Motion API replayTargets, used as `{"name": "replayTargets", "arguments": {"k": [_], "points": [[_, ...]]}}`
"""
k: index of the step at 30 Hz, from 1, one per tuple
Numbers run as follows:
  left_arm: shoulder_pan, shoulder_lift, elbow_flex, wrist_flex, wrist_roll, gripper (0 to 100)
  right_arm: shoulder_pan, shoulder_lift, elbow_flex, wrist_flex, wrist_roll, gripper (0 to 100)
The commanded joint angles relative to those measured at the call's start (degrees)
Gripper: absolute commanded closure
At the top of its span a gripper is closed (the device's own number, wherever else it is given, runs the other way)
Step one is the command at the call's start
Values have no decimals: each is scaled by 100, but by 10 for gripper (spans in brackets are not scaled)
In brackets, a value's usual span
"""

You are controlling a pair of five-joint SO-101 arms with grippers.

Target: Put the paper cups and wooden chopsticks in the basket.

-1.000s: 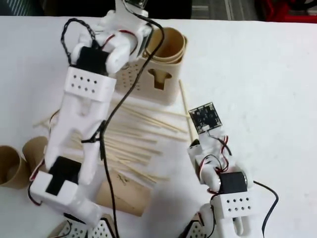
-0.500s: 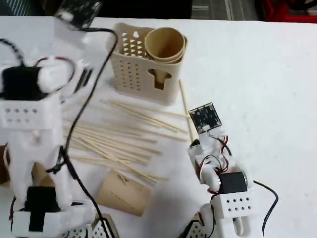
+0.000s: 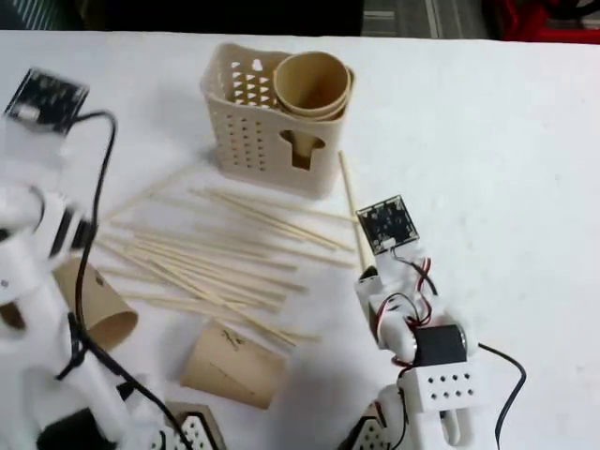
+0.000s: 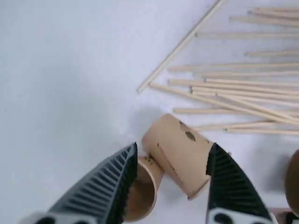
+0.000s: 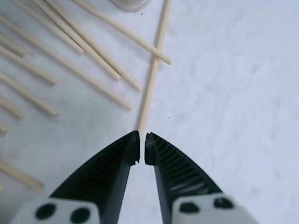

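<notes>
left gripper [image 4: 173, 149]: jaws apart, over paper cup [image 4: 180, 154] lying on its side at table's 8 o'clock | cup: likely light, thin-walled, easily crushed, apt to roll; pinch gently across mid-body | right gripper [image 5: 142, 142]: jaws together, 5 o'clock | chopsticks [image 3: 216, 258]: scattered centre; stiff, thin, slippery | basket [image 3: 253, 141]: 12 o'clock

The basket [image 3: 246, 141] stands near the surface's [image 3: 487, 141] far edge, with stacked paper cups [image 3: 312, 82] in its right end. Before it, chopsticks [image 3: 216, 258] lie strewn toward the left edge. A single chopstick [image 3: 351, 208] runs from beside its right corner to the tips of my right fingers [image 5: 117, 168]. Two touching cups [image 4: 180, 156] lie by the left edge between my left fingers [image 4: 110, 182], and another cup [image 3: 232, 366] lies by the near edge.
</notes>
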Motion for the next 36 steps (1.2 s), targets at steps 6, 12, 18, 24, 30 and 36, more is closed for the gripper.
{"name": "replayTargets", "arguments": {"k": [6, 12, 18, 24, 30, 36], "points": [[-1376, -541, 1468, -571, -668, 755, -4, -84, -53, -110, -18, 957], [-1824, -532, 2549, -1433, -1055, 755, -4, -84, -53, -110, -18, 957], [-2079, -532, 3455, -2163, -1108, 756, -4, -84, -53, -110, -18, 957], [-2114, -576, 4220, -2892, -1116, 870, 4, -84, -44, -110, -18, 957], [-2105, -576, 3622, -2365, -1116, 978, -4, -84, -44, -110, -18, 957], [-2000, -585, 2681, -1644, -1108, 977, 4, -84, -44, -110, -18, 957]]}}
